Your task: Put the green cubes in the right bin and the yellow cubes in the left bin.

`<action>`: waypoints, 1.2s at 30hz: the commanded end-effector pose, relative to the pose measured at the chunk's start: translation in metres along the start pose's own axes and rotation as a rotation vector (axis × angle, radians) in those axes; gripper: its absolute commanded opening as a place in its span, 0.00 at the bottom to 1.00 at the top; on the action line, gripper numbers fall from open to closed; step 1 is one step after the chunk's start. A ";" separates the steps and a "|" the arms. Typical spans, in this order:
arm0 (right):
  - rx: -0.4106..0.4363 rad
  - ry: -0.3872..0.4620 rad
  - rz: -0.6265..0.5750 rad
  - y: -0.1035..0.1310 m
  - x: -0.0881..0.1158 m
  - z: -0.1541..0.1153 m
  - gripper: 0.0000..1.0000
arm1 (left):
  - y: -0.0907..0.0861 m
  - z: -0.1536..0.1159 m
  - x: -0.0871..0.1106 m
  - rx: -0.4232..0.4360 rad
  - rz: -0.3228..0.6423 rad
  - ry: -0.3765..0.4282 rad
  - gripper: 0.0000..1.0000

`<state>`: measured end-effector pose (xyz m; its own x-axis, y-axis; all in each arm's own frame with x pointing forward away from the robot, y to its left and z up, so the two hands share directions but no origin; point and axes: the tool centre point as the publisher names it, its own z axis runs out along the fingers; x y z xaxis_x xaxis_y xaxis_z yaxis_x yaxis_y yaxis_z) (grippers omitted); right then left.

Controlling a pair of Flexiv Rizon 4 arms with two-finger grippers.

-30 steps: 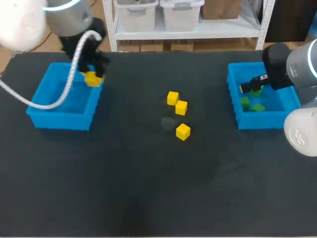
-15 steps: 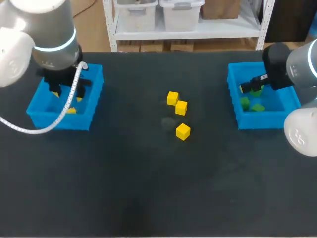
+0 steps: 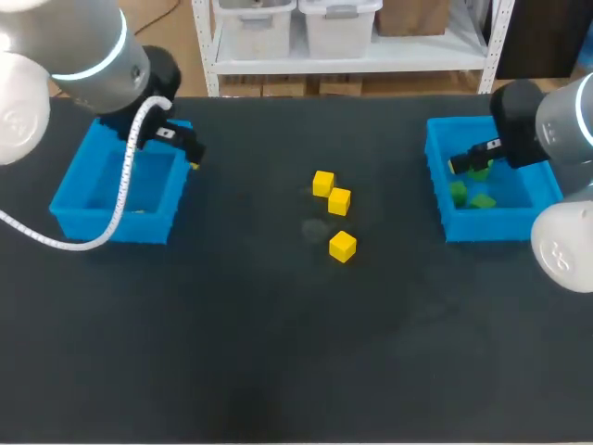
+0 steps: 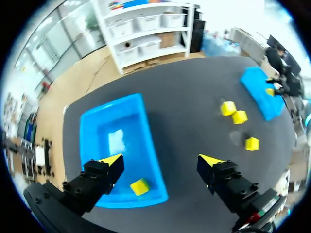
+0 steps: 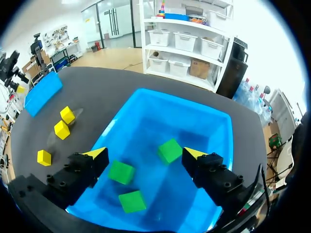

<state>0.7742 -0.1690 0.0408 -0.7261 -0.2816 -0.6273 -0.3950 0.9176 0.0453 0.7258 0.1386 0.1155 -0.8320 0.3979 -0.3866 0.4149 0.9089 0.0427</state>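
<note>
- Blue plastic left bin (image 3: 65,199), at the table's left end; one yellow cube (image 4: 140,186) lies on its floor, close to the wall that faces the table's middle.
- Left gripper (image 4: 160,162): fingers spread wide and holding nothing. It hangs over that same wall, with one finger above the bin's floor and the other above the bare table. The binned cube lies below and between the fingers, nearer the finger over the bin.
- Right bin (image 5: 194,128), at the table's right end; it holds three green cubes (all lying apart from one another): the far cube (image 5: 170,150), the mid cube (image 5: 121,172) and the near cube (image 5: 132,201).
- Right gripper (image 5: 146,154): fingers apart, nothing between them. It hangs above the right bin; the far cube lies below, just inside one fingertip, and the mid cube just inside the other.
- Loose yellow cubes on the table's middle, well apart from both bins and both grippers: rear cube (image 3: 322,183) and centre cube (image 3: 339,200) just beside each other, front cube (image 3: 342,246) a little apart.
</note>
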 end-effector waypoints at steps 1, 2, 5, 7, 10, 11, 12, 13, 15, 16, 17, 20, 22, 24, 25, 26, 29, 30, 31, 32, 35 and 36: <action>-0.001 0.001 0.000 0.000 0.000 -0.001 1.00 | -0.027 -0.003 -0.017 0.066 0.072 0.012 1.00; -0.001 0.001 0.000 0.000 0.000 -0.001 1.00 | -0.036 -0.003 -0.021 0.084 0.092 0.009 1.00; -0.001 0.001 0.000 0.000 0.000 -0.001 1.00 | -0.063 -0.001 -0.032 0.127 0.155 0.030 1.00; -0.001 0.001 0.000 0.000 0.000 -0.001 1.00 | -0.079 0.003 -0.038 0.138 0.190 0.054 1.00; -0.001 0.001 0.000 0.000 0.000 -0.001 1.00 | -0.098 0.014 -0.046 0.134 0.240 0.105 1.00; -0.001 0.001 0.000 0.000 0.000 -0.001 1.00 | -0.103 0.019 -0.048 0.143 0.244 0.118 1.00; -0.001 0.001 0.000 0.000 0.000 -0.001 1.00 | -0.107 0.023 -0.051 0.149 0.243 0.131 1.00; -0.001 0.001 0.000 0.000 0.000 -0.001 1.00 | -0.110 0.027 -0.054 0.142 0.253 0.141 1.00; -0.001 0.001 0.000 0.000 0.000 -0.001 1.00 | -0.116 0.036 -0.061 0.152 0.242 0.151 1.00; -0.001 0.001 0.000 0.000 0.000 -0.001 1.00 | -0.120 0.039 -0.063 0.152 0.247 0.158 1.00; -0.001 0.001 0.000 0.000 0.000 -0.001 1.00 | -0.123 0.041 -0.067 0.153 0.248 0.158 1.00; -0.001 0.001 0.000 0.000 0.000 -0.001 1.00 | -0.130 0.045 -0.075 0.159 0.245 0.160 1.00; -0.001 0.001 0.000 0.000 0.000 -0.001 1.00 | -0.135 0.048 -0.080 0.173 0.242 0.167 1.00; -0.001 0.001 0.000 0.000 0.000 -0.001 1.00 | -0.139 0.053 -0.084 0.178 0.246 0.177 1.00; -0.001 0.001 0.000 0.000 0.000 -0.001 1.00 | -0.143 0.055 -0.086 0.182 0.249 0.183 1.00; -0.001 0.001 0.000 0.000 0.000 -0.001 1.00 | -0.145 0.058 -0.086 0.182 0.258 0.196 1.00; -0.001 0.001 0.000 0.000 0.000 -0.001 1.00 | -0.157 0.063 -0.087 0.181 0.279 0.213 1.00; -0.001 0.001 0.000 0.000 0.000 -0.001 1.00 | -0.161 0.064 -0.086 0.185 0.293 0.222 1.00; -0.001 0.001 0.000 0.000 0.000 -0.001 1.00 | -0.164 0.067 -0.085 0.191 0.299 0.231 1.00; -0.001 0.001 0.000 0.000 0.000 -0.001 1.00 | -0.167 0.069 -0.084 0.192 0.305 0.238 1.00; -0.001 0.001 0.000 0.000 0.000 -0.001 1.00 | -0.172 0.079 -0.081 0.194 0.310 0.263 1.00; -0.001 0.001 0.000 0.000 0.000 -0.001 1.00 | -0.172 0.082 -0.080 0.194 0.309 0.269 1.00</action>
<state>0.7742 -0.1690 0.0408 -0.7261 -0.2816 -0.6273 -0.3949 0.9176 0.0453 0.7405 -0.0522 0.0712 -0.7088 0.6737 -0.2090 0.6967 0.7150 -0.0579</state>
